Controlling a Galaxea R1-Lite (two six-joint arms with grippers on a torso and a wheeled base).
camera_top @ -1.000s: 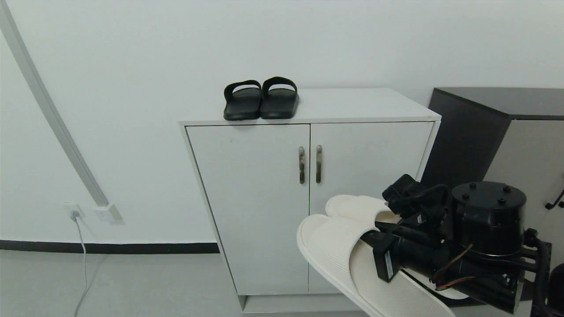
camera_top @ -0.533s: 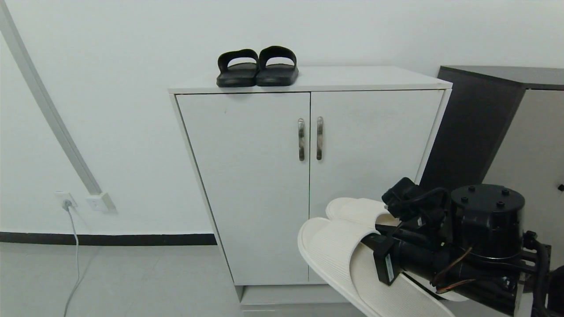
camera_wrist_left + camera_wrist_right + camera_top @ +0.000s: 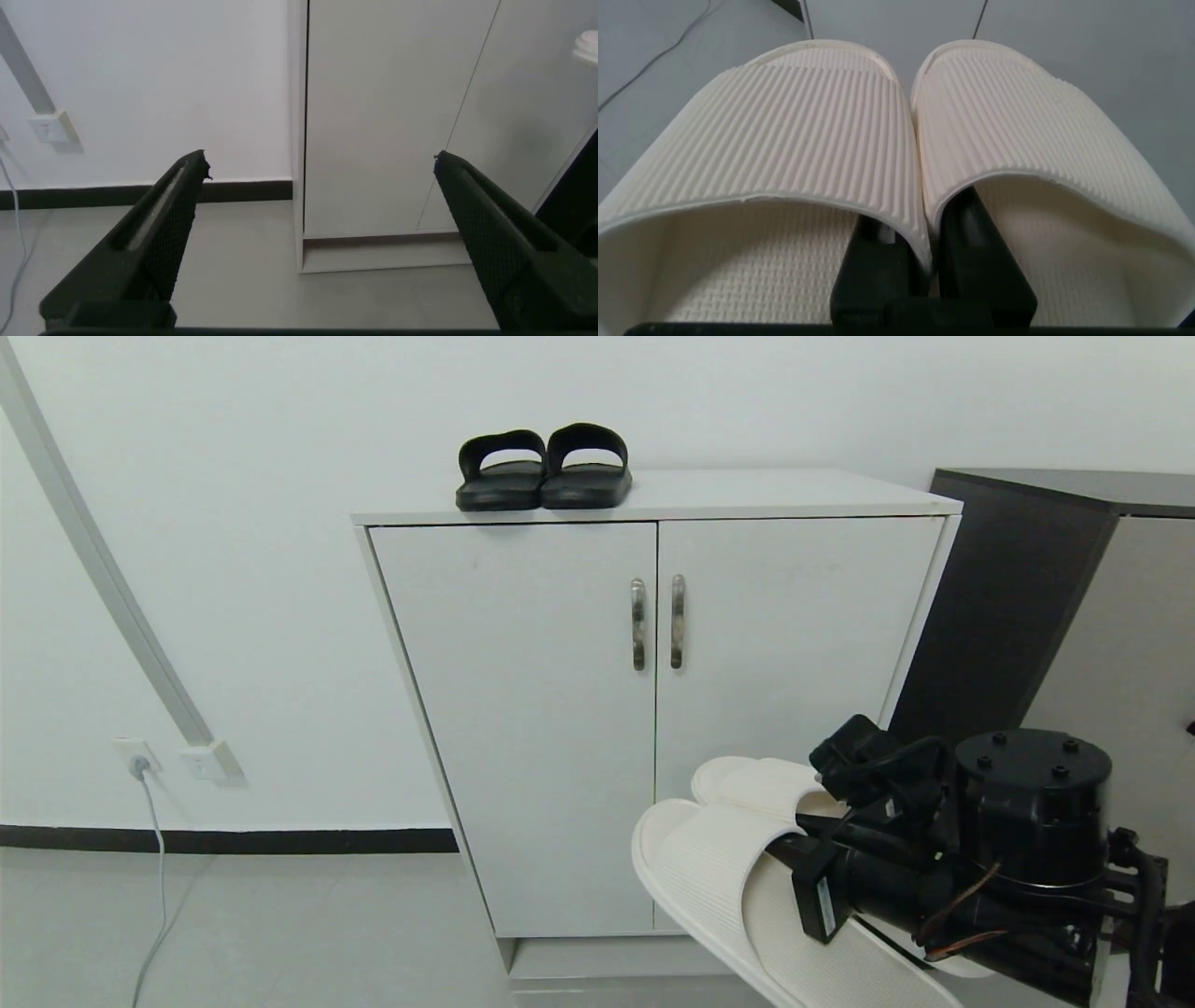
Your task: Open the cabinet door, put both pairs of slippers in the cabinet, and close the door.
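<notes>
A white cabinet (image 3: 523,709) is shown shut, with black slippers (image 3: 543,469) set on its top. Cream slippers (image 3: 719,859) are held low before it, their inner sides pinched together by the right gripper (image 3: 920,233). The left gripper (image 3: 320,161) is spread wide and empty, low near the cabinet's foot. A door handle (image 3: 638,623) is best gripped squarely and drawn along the hinge's arc.

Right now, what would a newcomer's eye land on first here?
The cream slippers, clamped in the right gripper, low on the robot's right before the cabinet. Then the black slippers, side by side on the cabinet top toward its left end. Both doors are shut.
</notes>
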